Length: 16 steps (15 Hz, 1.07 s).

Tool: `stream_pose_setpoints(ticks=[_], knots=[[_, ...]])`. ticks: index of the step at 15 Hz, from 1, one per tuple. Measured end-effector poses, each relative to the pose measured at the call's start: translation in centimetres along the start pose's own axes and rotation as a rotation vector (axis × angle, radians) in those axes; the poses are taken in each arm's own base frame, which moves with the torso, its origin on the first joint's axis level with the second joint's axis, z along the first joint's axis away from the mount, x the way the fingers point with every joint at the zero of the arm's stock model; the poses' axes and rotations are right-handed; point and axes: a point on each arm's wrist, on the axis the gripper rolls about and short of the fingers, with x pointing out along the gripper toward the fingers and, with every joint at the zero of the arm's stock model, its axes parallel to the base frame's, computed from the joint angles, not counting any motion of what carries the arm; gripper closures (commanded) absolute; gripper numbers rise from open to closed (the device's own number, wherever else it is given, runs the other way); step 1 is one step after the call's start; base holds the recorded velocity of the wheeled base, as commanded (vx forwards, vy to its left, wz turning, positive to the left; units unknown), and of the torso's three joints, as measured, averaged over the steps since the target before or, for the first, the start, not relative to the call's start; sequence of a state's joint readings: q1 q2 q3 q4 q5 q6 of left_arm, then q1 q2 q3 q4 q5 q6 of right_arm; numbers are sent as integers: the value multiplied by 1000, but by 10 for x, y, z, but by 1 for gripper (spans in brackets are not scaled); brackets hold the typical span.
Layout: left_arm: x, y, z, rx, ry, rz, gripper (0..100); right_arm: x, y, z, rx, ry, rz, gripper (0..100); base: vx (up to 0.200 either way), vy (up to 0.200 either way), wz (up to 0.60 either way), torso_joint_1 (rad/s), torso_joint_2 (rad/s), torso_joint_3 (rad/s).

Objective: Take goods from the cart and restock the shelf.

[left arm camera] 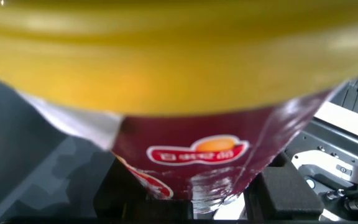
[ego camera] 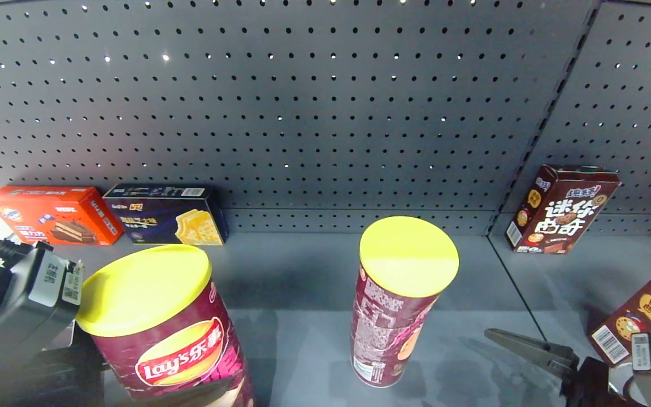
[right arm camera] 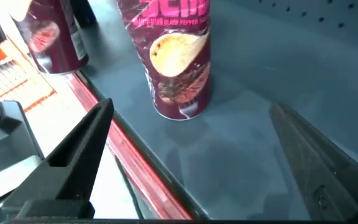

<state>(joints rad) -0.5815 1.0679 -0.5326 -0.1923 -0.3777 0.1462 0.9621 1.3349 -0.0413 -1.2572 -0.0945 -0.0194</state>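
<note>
A maroon chips can point(ego camera: 161, 333) with a yellow lid is at the shelf's front left, tilted, with my left gripper point(ego camera: 150, 395) shut on its lower body. In the left wrist view the can point(left arm camera: 197, 149) sits between the dark pads point(left arm camera: 284, 193) of that gripper point(left arm camera: 194, 199), its lid close to the camera. A second, matching can point(ego camera: 396, 299) stands upright in the middle of the grey shelf point(ego camera: 303, 339). My right gripper point(ego camera: 529, 362) is at the front right, open and holding nothing, a little right of that can point(right arm camera: 179, 56). Its fingers point(right arm camera: 73, 162) are spread wide over the shelf front.
An orange box point(ego camera: 57, 215) and a dark blue box point(ego camera: 170, 213) lie at the back left. Brown cookie boxes point(ego camera: 563, 209) point(ego camera: 642, 316) stand on the right, past the shelf seam point(ego camera: 515, 282). A red price strip point(right arm camera: 135, 168) runs along the front edge. A pegboard wall point(ego camera: 303, 113) closes the back.
</note>
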Motion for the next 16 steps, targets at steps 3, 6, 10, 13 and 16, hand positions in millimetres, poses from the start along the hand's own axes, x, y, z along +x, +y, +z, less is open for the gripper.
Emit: stream_pose_setpoints(ticks=[3, 6, 10, 13, 16], knots=[[-2, 0, 4, 7, -17, 3, 100, -6, -1, 7, -21, -43, -1, 0, 0, 0, 0, 0, 0, 0], [-6, -2, 4, 10, -31, 5, 100, -1, -4, 24, -20, -99, -46, 0, 0, 0, 0, 0, 0, 0], [-14, -5, 4, -7, -57, 6, 100, -2, -9, 61, -13, -106, -170, 0, 0, 0, 0, 0, 0, 0], [-18, -6, 5, -18, -74, 5, 100, -15, -15, 98, 15, -181, -342, 0, 0, 0, 0, 0, 0, 0], [-21, -7, 7, -25, -89, -6, 100, -26, -19, 126, 45, -233, -474, 0, 0, 0, 0, 0, 0, 0]])
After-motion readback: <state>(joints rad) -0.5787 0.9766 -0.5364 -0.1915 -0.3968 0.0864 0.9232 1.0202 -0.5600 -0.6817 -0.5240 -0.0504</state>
